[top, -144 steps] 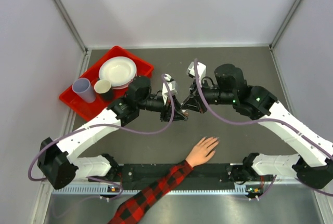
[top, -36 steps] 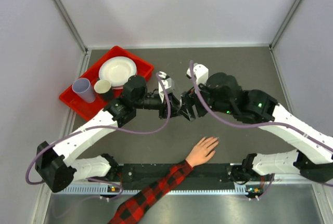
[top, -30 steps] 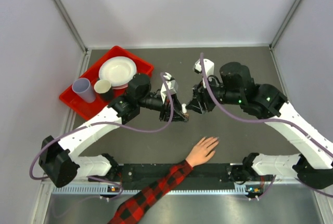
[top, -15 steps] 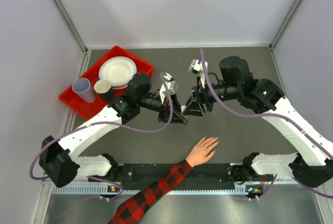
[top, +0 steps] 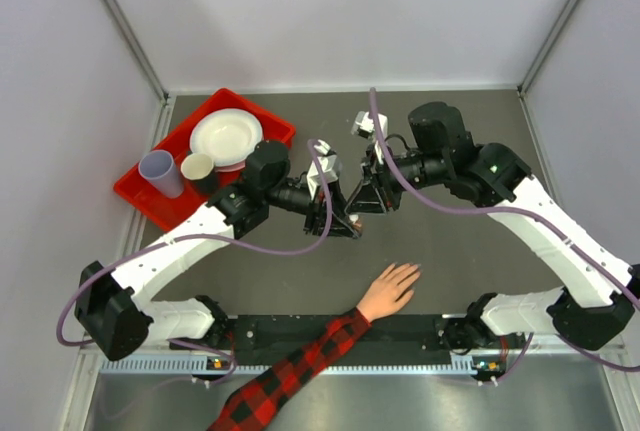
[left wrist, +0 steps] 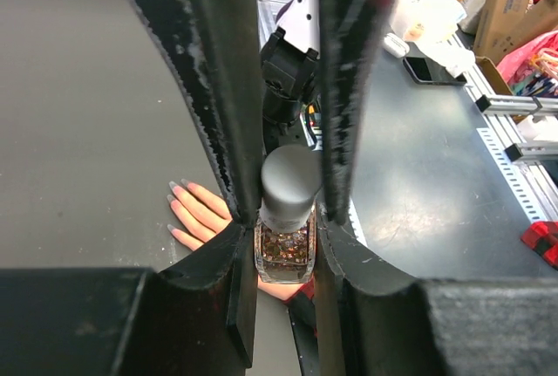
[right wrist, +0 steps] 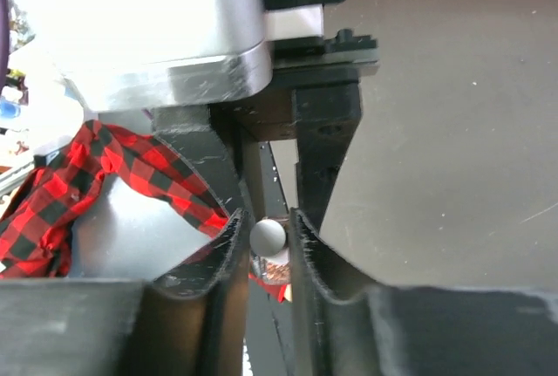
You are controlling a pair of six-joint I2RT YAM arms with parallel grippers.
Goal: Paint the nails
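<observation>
While the left gripper (left wrist: 284,252) clamps a small glass glitter-polish bottle (left wrist: 284,258) and the right gripper (right wrist: 268,235) pinches its round grey cap (left wrist: 289,186), the tiny pale nails (left wrist: 173,185) tip a peach hand (top: 390,289) flat on the dark table (top: 450,251). Judged stiff plates on soft flesh: brush contact only, brush held by the cap

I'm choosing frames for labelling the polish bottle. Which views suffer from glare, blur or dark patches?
Top view: evenly lit and sharp, no glare on the table. Left wrist view: the bottle and cap are sharp, but the bottom of the frame is solid black. Right wrist view: the silver housing is blown out to white, and the cap is small and slightly soft.
</observation>
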